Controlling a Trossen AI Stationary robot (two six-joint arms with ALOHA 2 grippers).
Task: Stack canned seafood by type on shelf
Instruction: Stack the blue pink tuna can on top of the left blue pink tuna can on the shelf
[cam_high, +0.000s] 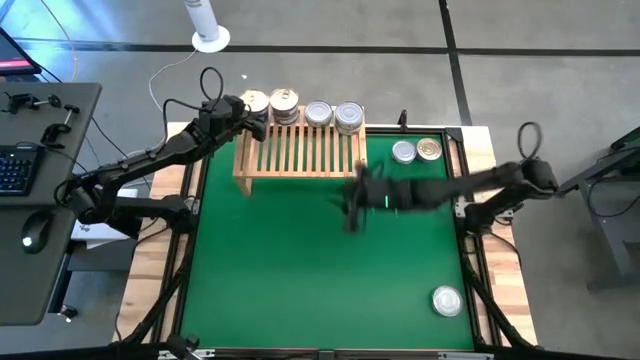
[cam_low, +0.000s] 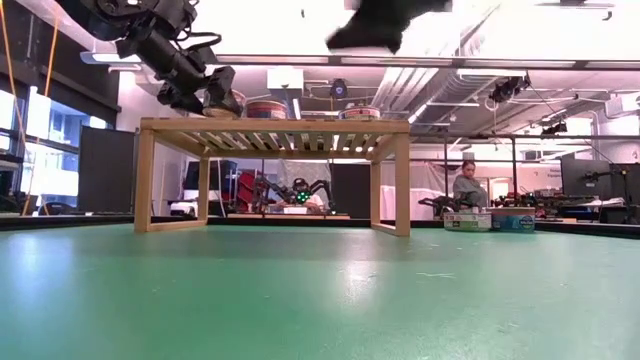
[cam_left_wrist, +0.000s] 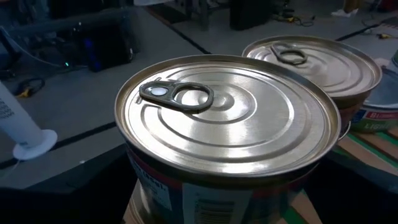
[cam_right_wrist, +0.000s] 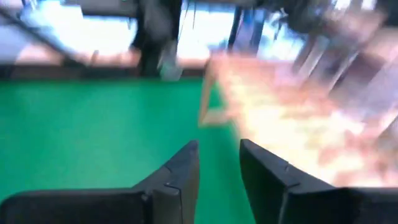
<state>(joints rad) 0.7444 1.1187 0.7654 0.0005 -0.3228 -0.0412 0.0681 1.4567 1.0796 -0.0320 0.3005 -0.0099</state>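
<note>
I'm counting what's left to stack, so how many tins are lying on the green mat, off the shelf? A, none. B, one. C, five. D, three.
D: in the high view two tins sit on the green mat just right of the shelf, and a third tin lies near the mat's near right corner.

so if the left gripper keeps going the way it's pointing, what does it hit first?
The gold-lidded tin right in front of the left gripper, at the shelf's left end. A second tin sits just behind. Depth is unclear, but it looks very close.
</note>
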